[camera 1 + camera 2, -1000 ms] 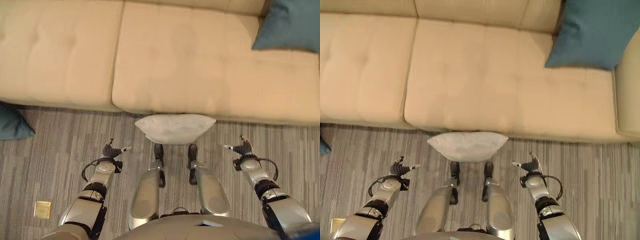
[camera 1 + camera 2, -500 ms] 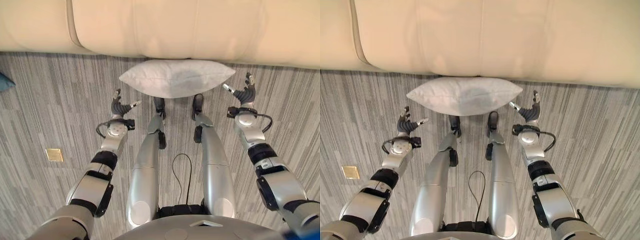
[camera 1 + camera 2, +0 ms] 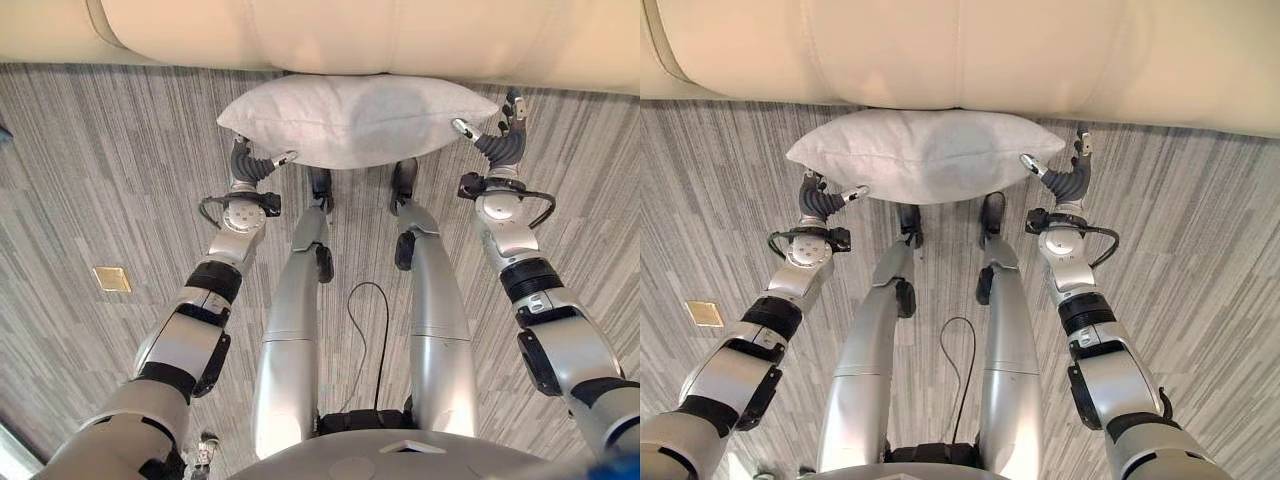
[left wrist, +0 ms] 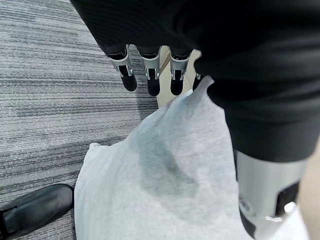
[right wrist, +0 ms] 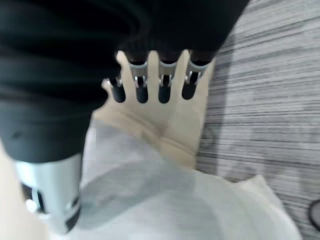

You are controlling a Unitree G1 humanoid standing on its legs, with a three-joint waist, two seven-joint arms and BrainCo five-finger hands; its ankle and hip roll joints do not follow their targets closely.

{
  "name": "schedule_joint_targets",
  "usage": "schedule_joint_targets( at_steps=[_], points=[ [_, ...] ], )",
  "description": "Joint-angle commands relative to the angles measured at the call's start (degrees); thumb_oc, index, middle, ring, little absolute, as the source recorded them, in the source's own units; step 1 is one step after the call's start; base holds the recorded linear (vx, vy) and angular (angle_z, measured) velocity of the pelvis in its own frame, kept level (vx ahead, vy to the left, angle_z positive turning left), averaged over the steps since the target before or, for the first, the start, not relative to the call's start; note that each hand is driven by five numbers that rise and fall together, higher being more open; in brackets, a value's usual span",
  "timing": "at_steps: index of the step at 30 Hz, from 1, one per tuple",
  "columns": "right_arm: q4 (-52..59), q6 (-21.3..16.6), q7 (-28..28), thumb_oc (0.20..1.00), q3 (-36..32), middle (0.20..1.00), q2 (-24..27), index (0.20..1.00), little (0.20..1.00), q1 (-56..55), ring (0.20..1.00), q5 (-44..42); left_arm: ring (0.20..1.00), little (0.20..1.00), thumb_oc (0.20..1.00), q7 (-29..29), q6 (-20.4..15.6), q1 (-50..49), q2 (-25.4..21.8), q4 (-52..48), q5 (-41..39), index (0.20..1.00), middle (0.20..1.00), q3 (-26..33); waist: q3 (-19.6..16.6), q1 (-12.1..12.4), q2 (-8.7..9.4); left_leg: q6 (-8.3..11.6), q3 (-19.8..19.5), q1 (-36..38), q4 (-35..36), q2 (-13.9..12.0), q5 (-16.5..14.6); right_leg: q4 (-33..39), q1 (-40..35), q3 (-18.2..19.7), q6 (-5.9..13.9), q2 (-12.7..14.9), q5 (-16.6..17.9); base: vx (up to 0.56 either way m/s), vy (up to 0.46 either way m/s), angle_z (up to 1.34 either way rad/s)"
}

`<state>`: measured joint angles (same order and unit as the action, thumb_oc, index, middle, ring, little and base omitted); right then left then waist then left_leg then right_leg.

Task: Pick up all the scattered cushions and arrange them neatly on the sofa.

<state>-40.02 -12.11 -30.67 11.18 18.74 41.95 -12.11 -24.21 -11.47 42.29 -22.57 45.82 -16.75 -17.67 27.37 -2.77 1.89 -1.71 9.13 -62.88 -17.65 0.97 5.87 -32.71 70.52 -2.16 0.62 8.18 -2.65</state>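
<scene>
A light grey cushion (image 3: 355, 117) lies on the striped carpet, its far edge against the base of the beige sofa (image 3: 330, 35). My left hand (image 3: 243, 165) sits at the cushion's left end, fingers straight, thumb tip at the cushion's edge. My right hand (image 3: 500, 145) is at the cushion's right corner, also open, its thumb close to the fabric. In the left wrist view the cushion (image 4: 165, 185) spreads under the straight fingers (image 4: 150, 80). The right wrist view has the cushion (image 5: 175, 200) below the fingers (image 5: 150, 85), with the sofa base behind.
Grey striped carpet (image 3: 90, 180) stretches to both sides. A small brass floor plate (image 3: 112, 279) lies on the carpet to my left. The sofa front runs across the far side.
The view has tipped further down and nearer. Both hands have reached forward to the cushion's two ends, where before they hung a little short of it.
</scene>
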Motion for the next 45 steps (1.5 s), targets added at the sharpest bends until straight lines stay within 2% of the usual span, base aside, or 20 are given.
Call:
schedule_joint_targets(
  at_steps=[1,10,18,19,20,21,28,30,33,34,36,37,39,40,43,44,45],
  points=[
    [0.1,-1.0,-1.6,1.0,3.5,1.0,-1.2,1.0,1.0,-3.8,1.0,2.2,1.0,1.0,1.0,-1.1,-1.1,-3.4,0.9,0.2,1.0,1.0,1.0,-1.4,-7.8,-1.6,-1.89,2.2,-2.8,-4.7,-4.3,-1.2,-7.7,11.0,0.6,-0.6,6.76,2.7,7.0,0.0,0.0,0.0],
    [-3.7,-0.4,-2.1,1.0,7.0,1.0,-2.3,1.0,1.0,2.6,1.0,3.8,1.0,1.0,1.0,-2.2,-1.6,2.2,1.4,-1.2,1.1,1.0,1.0,-3.5,-8.2,-1.2,-2.7,2.74,-3.3,-9.0,-4.4,-1.8,-6.8,10.5,4.5,-1.0,6.94,2.6,6.8,0.02,-0.036,0.02],
    [-7.6,1.1,-4.0,1.0,12.5,1.0,-4.9,1.0,1.0,15.2,1.0,6.7,1.0,1.0,1.0,-4.4,-2.8,12.2,4.5,-2.9,0.0,1.0,1.0,-7.3,-8.4,0.2,-3.64,3.23,-4.6,-10.7,-3.0,-2.0,-5.7,10.2,6.4,-1.8,7.27,2.4,6.1,0.02,-0.049,0.03],
    [-7.5,1.0,-4.1,0.827,12.7,0.827,-4.9,0.827,0.827,16.3,0.827,6.6,1.0,1.0,1.0,-4.6,-3.0,13.2,4.6,-3.3,-0.2,1.0,1.0,-7.4,-8.4,0.3,-3.67,3.23,-4.7,-10.9,-3.0,-1.9,-5.7,10.0,6.6,-1.9,7.26,2.4,6.0,0.03,-0.084,0.09],
    [-6.8,1.0,-4.4,0.2,12.9,0.2,-5.1,0.2,0.2,18.1,0.2,6.5,0.266,0.266,0.266,-5.0,-3.4,14.5,4.7,-4.5,-0.5,0.266,0.266,-7.5,-8.5,0.4,-3.69,3.25,-4.9,-11.0,-3.0,-1.9,-5.7,9.7,6.8,-2.0,7.25,2.2,5.8,0.02,-0.066,0.09],
    [-6.0,0.5,-4.4,0.2,12.9,0.2,-5.1,0.2,0.2,18.9,0.2,6.2,0.2,0.2,0.2,-5.2,-3.9,15.4,4.8,-5.1,-1.0,0.2,0.2,-7.6,-8.7,0.4,-3.64,3.25,-5.1,-11.0,-3.0,-1.8,-5.6,9.4,6.9,-2.0,7.25,2.0,5.7,0.02,-0.062,0.06],
    [2.3,-1.3,-4.0,0.2,10.1,0.2,-3.8,0.2,0.2,16.9,0.2,6.3,0.2,0.2,0.2,-4.8,-5.1,13.1,3.6,-11.7,-2.1,0.2,0.2,-5.2,-10.8,0.3,-2.92,3.34,-5.7,-9.2,-2.4,-1.8,-5.7,8.5,5.8,-2.9,7.11,1.2,4.8,0.02,-0.02,0.03],
    [4.9,-1.9,-2.8,0.2,8.9,0.2,-3.7,0.2,0.2,13.0,0.2,6.3,0.2,0.2,0.2,-3.8,-5.2,10.0,4.5,-14.1,-2.7,0.2,0.2,-3.7,-11.8,0.2,-2.45,3.22,-5.8,-7.0,-2.4,-1.6,-6.0,7.9,3.9,-3.4,7.0,1.0,4.5,0.01,-0.007,0.04],
    [10.5,-2.7,-0.1,0.2,7.5,0.2,-3.4,0.2,0.2,5.1,0.2,6.5,0.2,0.2,0.2,-1.5,-5.5,3.0,5.1,-20.7,-2.2,0.2,0.2,-2.5,-12.7,-0.2,-1.77,3.34,-6.2,0.4,-0.9,-1.4,-6.8,8.4,-3.0,-4.3,6.81,1.2,3.8,-0.01,-0.018,0.0],
    [13.1,-3.7,1.6,0.2,6.7,0.2,-3.5,0.2,0.2,0.5,0.2,5.7,0.2,0.2,0.2,0.0,-5.8,-0.7,5.1,-24.2,-1.3,0.2,0.2,-2.3,-13.2,-0.5,-1.25,3.53,-6.2,5.2,0.1,-1.4,-7.5,8.9,-7.2,-4.7,6.77,1.6,3.6,-0.07,-0.007,-0.06],
    [20.8,-4.4,5.2,0.2,5.1,0.2,-4.0,0.2,0.2,-12.1,0.2,4.6,0.2,0.2,0.2,2.5,-5.6,-11.6,5.5,-31.4,-0.2,0.2,0.2,-2.3,-14.6,-1.5,-0.24,3.48,-6.1,18.9,4.4,-0.9,-6.7,14.8,-21.2,-6.7,5.98,1.7,4.7,-0.04,-0.002,-0.04],
    [20.9,-4.3,5.2,0.2,5.1,0.2,-4.0,0.2,0.2,-12.3,0.2,4.6,0.2,0.2,0.2,2.5,-5.5,-11.8,5.5,-31.5,-0.2,0.2,0.2,-2.3,-14.3,-1.5,-0.26,3.5,-6.1,19.5,4.7,-0.9,-6.7,15.1,-21.8,-6.8,5.98,1.7,4.7,0.07,-0.014,-0.1],
    [23.2,-4.5,6.5,0.2,4.7,0.2,-4.2,0.2,0.2,-16.7,0.2,4.4,0.2,0.2,0.2,3.1,-5.8,-16.1,5.4,-33.8,-0.1,0.2,0.2,-1.9,-15.2,-1.6,0.1,3.66,-6.1,25.3,6.6,-0.8,-6.8,18.0,-28.1,-7.1,6.01,1.4,4.8,0.14,-0.029,-0.17],
    [26.2,-4.6,7.4,0.2,3.9,0.2,-3.4,0.2,0.2,-20.7,0.2,5.1,0.2,0.2,0.2,4.0,-6.0,-19.8,5.0,-36.5,-0.3,0.2,0.2,-1.1,-16.2,-1.8,0.43,3.81,-6.1,30.4,8.2,-1.1,-6.8,20.6,-33.8,-7.5,6.12,0.9,4.6,0.2,-0.05,-0.16],
    [30.0,-4.8,8.6,0.2,2.4,0.2,-2.4,0.2,0.2,-25.6,0.2,5.3,0.2,0.2,0.2,4.9,-6.3,-25.0,3.5,-40.0,0.2,0.2,0.2,-0.1,-17.6,-2.0,0.84,4.08,-5.7,38.0,11.4,-1.6,-6.7,24.7,-42.5,-7.9,6.43,0.0,4.3,0.23,-0.06,-0.07],
    [33.2,-4.6,9.4,0.2,0.9,0.2,-1.0,0.2,0.2,-28.7,0.2,6.4,0.2,0.2,0.2,5.3,-6.4,-28.9,2.2,-42.6,1.1,0.2,0.2,1.1,-19.4,-2.2,1.08,4.47,-5.0,44.3,14.0,-2.7,-6.4,28.0,-49.5,-7.8,6.75,-0.9,4.0,0.34,-0.071,-0.18],
    [35.1,-4.4,10.0,0.2,0.0,0.2,-0.3,0.2,0.2,-30.8,0.2,7.0,0.2,0.2,0.2,5.6,-6.3,-31.5,1.4,-44.3,1.1,0.2,0.2,2.0,-20.8,-2.3,1.11,4.63,-4.4,47.7,15.4,-3.3,-6.4,29.1,-52.7,-7.7,6.8,-1.4,3.7,0.33,-0.074,-0.17]
  ],
)
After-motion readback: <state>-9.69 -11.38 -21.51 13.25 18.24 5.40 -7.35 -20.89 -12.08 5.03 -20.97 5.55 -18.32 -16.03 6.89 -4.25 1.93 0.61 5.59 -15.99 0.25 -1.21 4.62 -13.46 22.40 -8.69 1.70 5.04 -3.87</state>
